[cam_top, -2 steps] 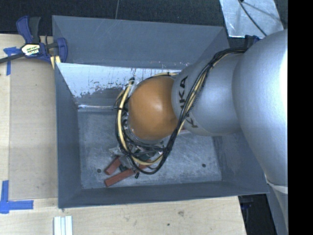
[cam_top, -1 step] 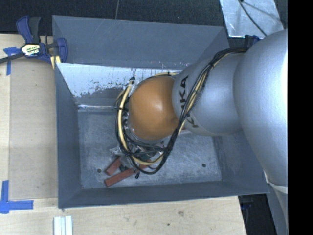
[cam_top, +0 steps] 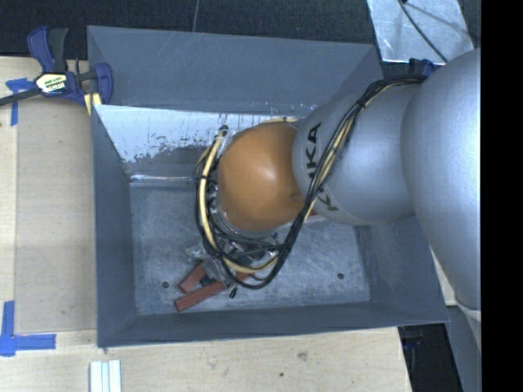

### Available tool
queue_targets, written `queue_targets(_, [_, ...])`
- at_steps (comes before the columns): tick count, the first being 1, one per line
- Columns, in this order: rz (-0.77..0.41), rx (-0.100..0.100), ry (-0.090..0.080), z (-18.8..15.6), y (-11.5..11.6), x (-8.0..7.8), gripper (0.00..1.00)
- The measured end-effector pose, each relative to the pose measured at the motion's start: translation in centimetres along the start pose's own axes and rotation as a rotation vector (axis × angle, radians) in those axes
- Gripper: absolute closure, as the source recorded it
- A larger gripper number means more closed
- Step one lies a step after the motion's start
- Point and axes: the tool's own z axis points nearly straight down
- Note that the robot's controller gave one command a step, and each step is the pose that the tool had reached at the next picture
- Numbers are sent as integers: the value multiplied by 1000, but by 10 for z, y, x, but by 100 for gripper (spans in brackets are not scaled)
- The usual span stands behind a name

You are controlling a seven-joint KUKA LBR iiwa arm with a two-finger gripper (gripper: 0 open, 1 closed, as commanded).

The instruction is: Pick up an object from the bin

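Claw (cam_top: 217, 266) position: low over the bin (cam_top: 111, 243) floor, front-left of centre, beneath the orange wrist cover (cam_top: 257, 178) and looped cables (cam_top: 204, 211). Claw state: cannot be told, since cover and cables mask it. Nearest things: two flat red-brown pieces (cam_top: 193, 278) just left of the claw, the longer piece (cam_top: 196, 299) nearer the front wall.
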Motion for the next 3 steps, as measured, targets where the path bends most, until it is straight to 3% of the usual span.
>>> queue_targets(2, [-1, 2, -4, -52, 0, -1, 100])
queue_targets(3, [1, 6, -11, -94, -1, -2, 100])
